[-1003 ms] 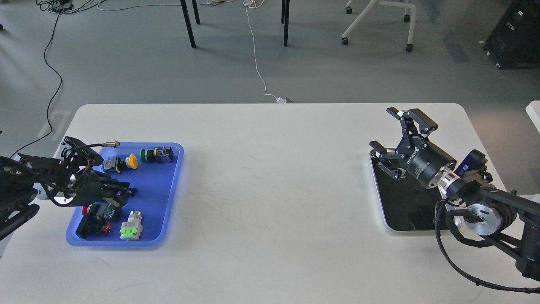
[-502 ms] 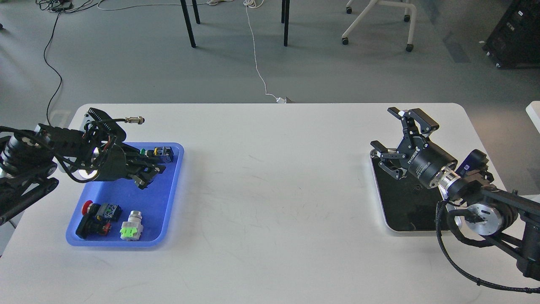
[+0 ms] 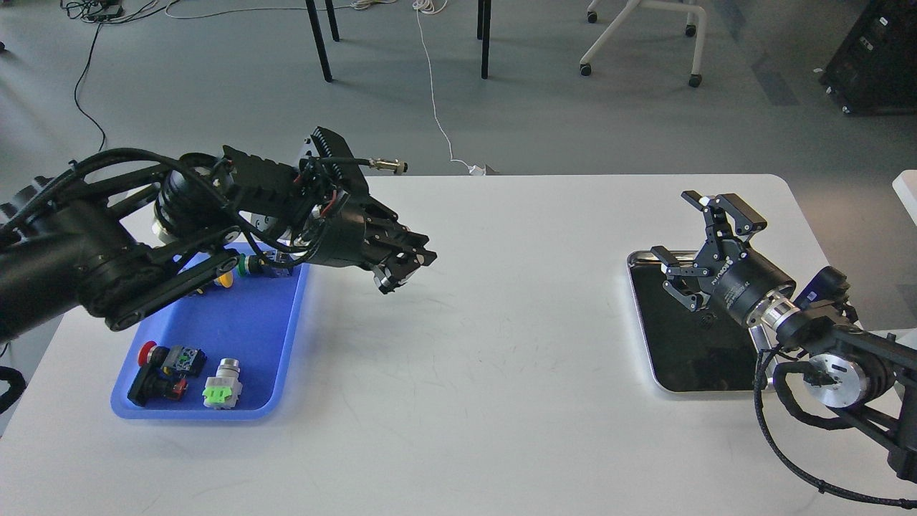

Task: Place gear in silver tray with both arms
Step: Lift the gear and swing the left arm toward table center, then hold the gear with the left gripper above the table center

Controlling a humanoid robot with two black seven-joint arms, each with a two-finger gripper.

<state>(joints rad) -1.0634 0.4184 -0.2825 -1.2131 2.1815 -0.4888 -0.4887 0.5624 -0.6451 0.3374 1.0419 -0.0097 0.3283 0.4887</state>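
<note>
The silver tray [image 3: 684,358] lies at the right of the white table, its dark bottom bare. My right gripper [image 3: 689,229] hovers over the tray's far left corner, open and empty. My left gripper [image 3: 405,269] hangs above the table, right of the blue tray [image 3: 286,344], fingers pressed together; I see nothing clearly between them. The gear lies in the blue tray: a red-and-black button [image 3: 161,365], a white-and-green switch [image 3: 222,387], and a green button [image 3: 247,266] and a yellow button [image 3: 225,279], both partly hidden by my left arm.
The white table [image 3: 501,373] stretches between the two trays. A cable connector [image 3: 387,165] sticks out from my left wrist. Chair and table legs stand on the floor beyond the far edge.
My left arm has risen out of the blue tray and swung right, over the table. My right gripper has shifted slightly right and toward me, still open.
</note>
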